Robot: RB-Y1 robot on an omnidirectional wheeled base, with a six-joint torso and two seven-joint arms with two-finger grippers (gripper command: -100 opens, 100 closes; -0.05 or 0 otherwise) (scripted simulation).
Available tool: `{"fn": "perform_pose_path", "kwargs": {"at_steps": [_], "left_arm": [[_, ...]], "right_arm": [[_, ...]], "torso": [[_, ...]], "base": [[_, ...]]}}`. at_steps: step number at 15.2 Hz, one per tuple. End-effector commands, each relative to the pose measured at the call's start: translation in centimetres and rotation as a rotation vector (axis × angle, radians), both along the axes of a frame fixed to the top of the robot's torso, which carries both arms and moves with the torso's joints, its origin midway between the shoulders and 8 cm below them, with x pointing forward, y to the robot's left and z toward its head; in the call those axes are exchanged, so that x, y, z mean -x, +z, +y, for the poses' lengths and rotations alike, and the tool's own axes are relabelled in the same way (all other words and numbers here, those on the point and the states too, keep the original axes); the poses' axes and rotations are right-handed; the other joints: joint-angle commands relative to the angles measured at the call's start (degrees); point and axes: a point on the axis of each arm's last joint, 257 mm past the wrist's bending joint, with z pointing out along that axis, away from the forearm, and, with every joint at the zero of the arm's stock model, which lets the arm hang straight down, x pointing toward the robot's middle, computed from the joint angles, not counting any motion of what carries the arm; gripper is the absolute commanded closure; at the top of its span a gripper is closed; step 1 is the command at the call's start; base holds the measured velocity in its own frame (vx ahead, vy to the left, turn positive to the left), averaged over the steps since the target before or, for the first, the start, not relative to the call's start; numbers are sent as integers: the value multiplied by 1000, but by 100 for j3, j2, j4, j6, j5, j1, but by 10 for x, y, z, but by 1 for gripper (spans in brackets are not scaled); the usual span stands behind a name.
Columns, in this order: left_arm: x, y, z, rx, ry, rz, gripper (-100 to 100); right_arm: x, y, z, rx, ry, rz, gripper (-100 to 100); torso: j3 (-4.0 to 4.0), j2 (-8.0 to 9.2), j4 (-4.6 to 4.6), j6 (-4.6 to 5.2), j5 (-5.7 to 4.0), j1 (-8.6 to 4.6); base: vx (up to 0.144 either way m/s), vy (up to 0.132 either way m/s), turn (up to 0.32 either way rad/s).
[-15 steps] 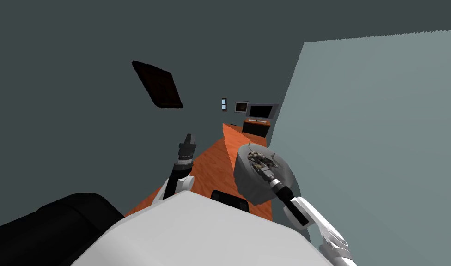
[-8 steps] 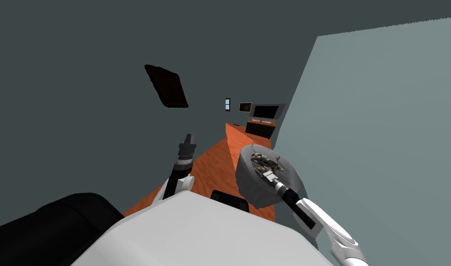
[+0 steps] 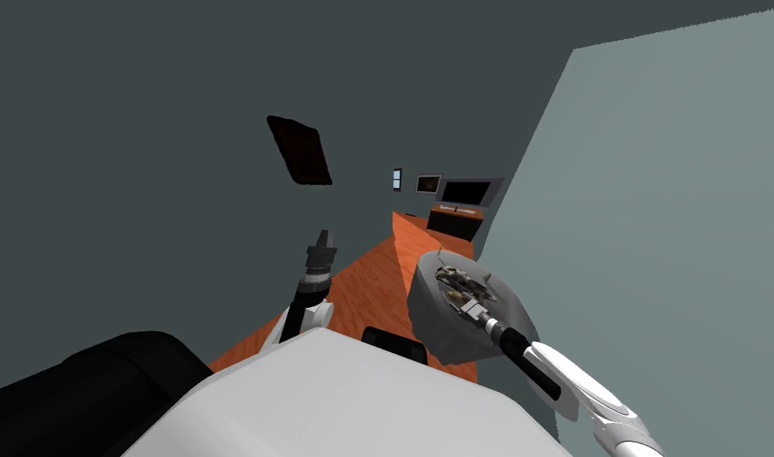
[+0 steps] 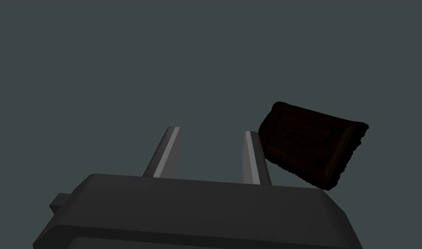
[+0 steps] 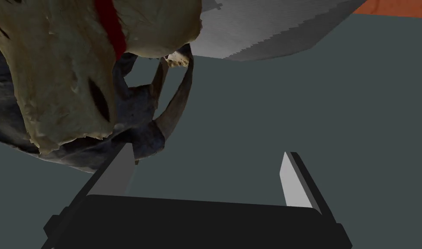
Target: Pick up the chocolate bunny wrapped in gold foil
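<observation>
Right gripper (image 5: 208,151) released, empty. Shift sideways to centre bunny (image 5: 67,73), beyond one finger, inside gap; close gently on body near red ribbon (image 5: 110,26). Left gripper (image 4: 210,129) released, idle.

The right gripper (image 5: 208,170) stretches forward with fingers wide apart; the left gripper (image 4: 211,135) points up, fingers parted.

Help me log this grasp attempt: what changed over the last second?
My head camera swung, sliding the wall picture and round grey table rightward. The right gripper followed the table, forearm swinging outward, and stays beside the gold bunny, fingers open, nothing grasped. The left gripper stayed raised and open.
</observation>
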Motion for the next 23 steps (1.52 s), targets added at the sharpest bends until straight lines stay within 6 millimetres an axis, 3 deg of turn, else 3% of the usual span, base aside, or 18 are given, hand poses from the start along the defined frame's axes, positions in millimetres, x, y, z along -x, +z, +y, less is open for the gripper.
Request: {"fn": "perform_pose_path", "kwargs": {"at_steps": [1, 3, 4, 6, 7, 8, 10, 12, 15, 16, 23], "left_arm": [[0, 0, 0, 0, 0, 0, 0], [0, 0, 0, 0, 0, 0, 0], [0, 0, 0, 0, 0, 0, 0], [0, 0, 0, 0, 0, 0, 0], [0, 0, 0, 0, 0, 0, 0], [0, 0, 0, 0, 0, 0, 0], [0, 0, 0, 0, 0, 0, 0], [0, 0, 0, 0, 0, 0, 0], [0, 0, 0, 0, 0, 0, 0], [0, 0, 0, 0, 0, 0, 0], [0, 0, 0, 0, 0, 0, 0]], "right_arm": [[3, -10, -25, 100, 21, 17, -100], [4, -11, -27, 101, 19, 19, -100], [7, -16, -45, 167, 31, 33, -100], [7, -16, -45, 167, 31, 33, -100], [9, -20, -63, 228, 42, 45, -100], [9, -20, -63, 228, 42, 45, -100], [15, -25, -95, 333, 60, 68, -100], [15, -25, -95, 333, 60, 68, -100], [20, -26, -128, 437, 79, 91, -100], [18, -26, -117, 400, 71, 84, -100], [36, -24, -118, 427, 156, 49, -100]], "torso": [[0, 0, 0, 0, 0, 0], [-3, -3, -2, 1, -1, -4], [-8, -10, -5, 5, -4, -13], [-15, -20, -10, 11, -7, -30], [-18, -23, -12, 14, -8, -37], [-22, -29, -15, 14, -11, -47], [-33, -44, -22, 20, -16, -69], [-39, -54, -24, 23, -19, -86], [-42, -59, -26, 22, -21, -91], [-43, -59, -26, 23, -21, -91], [-77, -119, -40, 28, -12, -41]], "base": [[0, 4, 101], [-1, 4, 57], [-2, 9, 85], [-1, 4, 49], [0, 3, 70], [-2, 3, 82], [-2, 5, 115], [0, -4, 42], [2, -1, 75], [1, -2, 30], [129, 89, -168]]}}
